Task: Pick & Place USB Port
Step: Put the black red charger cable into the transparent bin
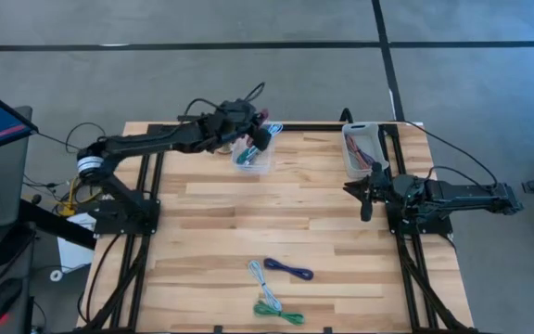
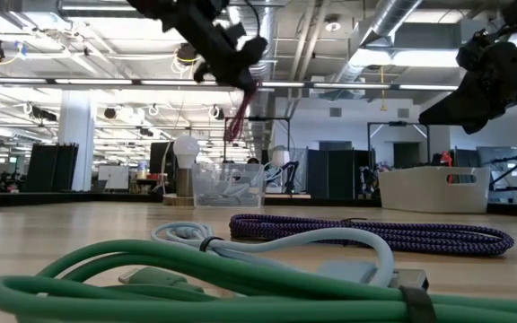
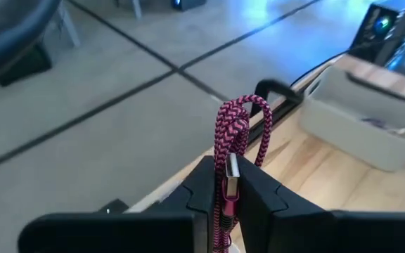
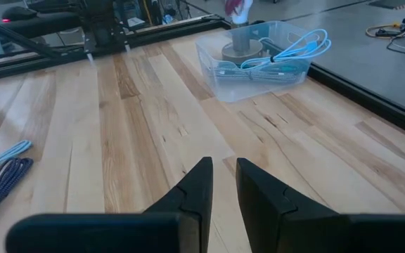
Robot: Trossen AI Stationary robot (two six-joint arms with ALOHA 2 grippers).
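High view is showing the left gripper (image 1: 260, 135) hanging over the clear bin (image 1: 254, 158) at the far edge of the table (image 1: 202, 223), and it is pinching a red braided cable (image 3: 236, 137) by the plug end. Left wrist view is showing the fingers clamped narrow on the metal plug, with the rest of the cord looping up and over, so the grip is keeping the loose length bundled above the bin instead of trailing. The bin is already holding a light blue cable (image 4: 297, 50), which suggests this one is being dropped in beside it. The right gripper (image 4: 223, 184) is waiting low near the white bin (image 1: 364, 148), its fingers parted only narrowly and holding nothing. Three more cables, blue (image 1: 288, 270), pale (image 1: 257, 274) and green (image 1: 276, 312), are lying at the near edge, probably next.
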